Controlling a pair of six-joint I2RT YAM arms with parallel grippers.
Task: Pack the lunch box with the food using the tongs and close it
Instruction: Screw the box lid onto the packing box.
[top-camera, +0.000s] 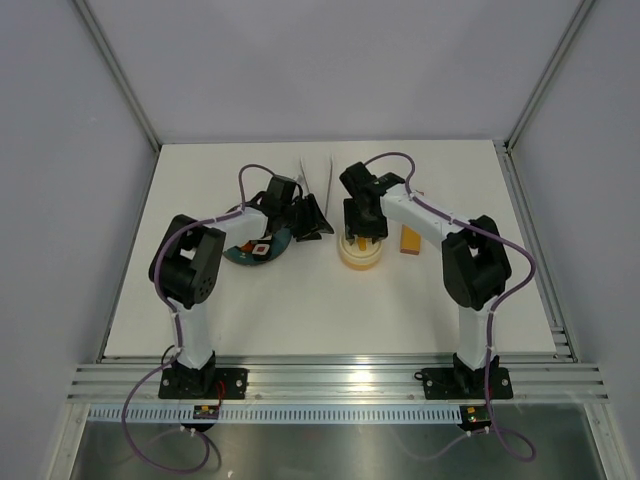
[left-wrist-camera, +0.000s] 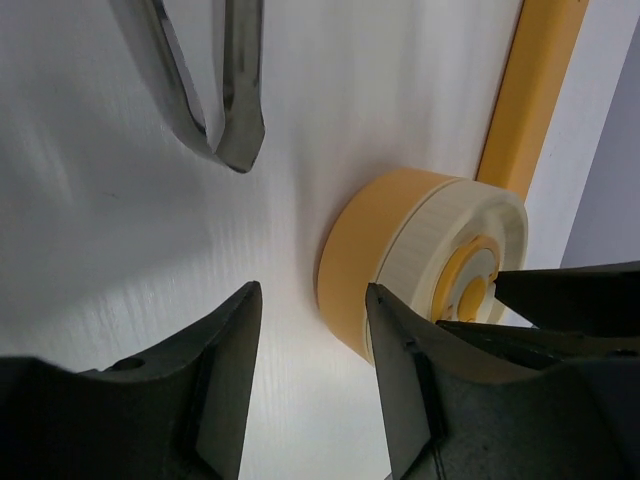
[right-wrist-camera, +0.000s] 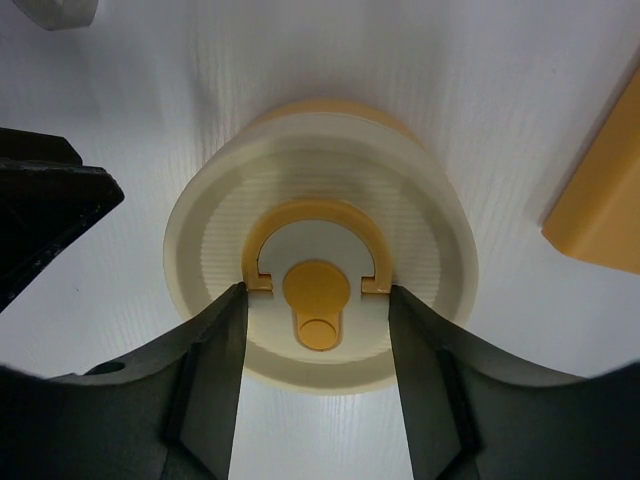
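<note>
The lidded lunch box (top-camera: 360, 258) sits mid-tabletop (top-camera: 300, 320). The right gripper (right-wrist-camera: 315, 295) hangs over it, jaws straddling its orange arched handle (right-wrist-camera: 312, 210); whether they pinch it I cannot tell. The left gripper (left-wrist-camera: 312, 295), released and empty, is at the box's 9 o'clock. The tongs (left-wrist-camera: 243, 100) lie at 11 o'clock and an orange block (top-camera: 410, 240) at 3 o'clock.

White table (top-camera: 300, 320) between pale grey walls (top-camera: 330, 70), aluminium rail (top-camera: 340, 372) in front

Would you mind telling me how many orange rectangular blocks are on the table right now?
1. The orange block lies just right of the closed lunch box, apart from it; another might lie hidden under an arm.
</note>
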